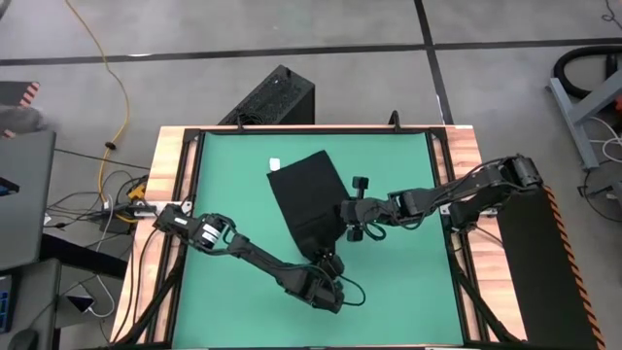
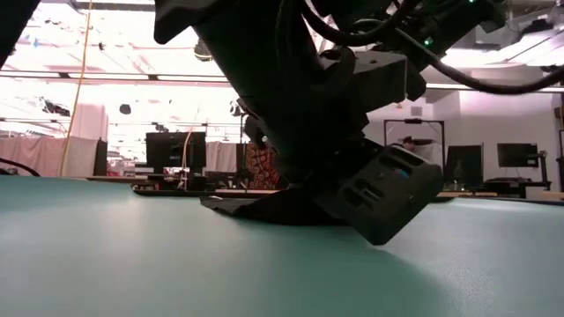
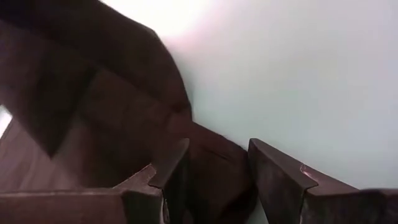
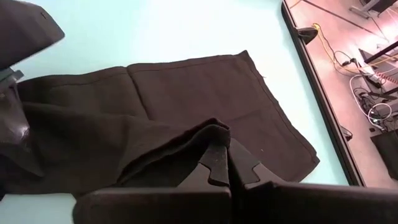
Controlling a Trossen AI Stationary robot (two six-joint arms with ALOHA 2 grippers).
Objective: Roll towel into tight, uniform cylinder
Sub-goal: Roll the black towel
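Note:
The black towel (image 1: 306, 199) lies on the green mat (image 1: 233, 175), a small white object just beyond its far left corner. Its far part lies flat; its near end is bunched. My left gripper (image 1: 330, 267) is at the towel's near end, closing on cloth (image 3: 217, 168). My right gripper (image 1: 352, 222) is at the towel's right edge, shut on a raised fold (image 4: 211, 134). In the low view the towel (image 2: 256, 207) shows as a low dark heap under the arms. My left gripper has bunched cloth of the towel's near end (image 3: 214, 158) between its two fingers (image 3: 171, 171), coming low over the mat from the table's left side. The rest of the towel lies on the mat beyond the fingers. My right gripper pinches a fold at the towel's right edge (image 4: 214, 132) between its two fingertips (image 4: 214, 162), coming from the table's right side. The fold is lifted into a small ridge, several layers. The towel around it lies slack on the mat.
A black ribbed box (image 1: 277, 97) stands on the floor beyond the table's far edge. The mat is framed by a wooden border (image 1: 170, 194). Bare mat lies to the left (image 1: 224, 194) and right (image 1: 408, 282) of the towel. A laptop (image 1: 24, 194) sits off the left side.

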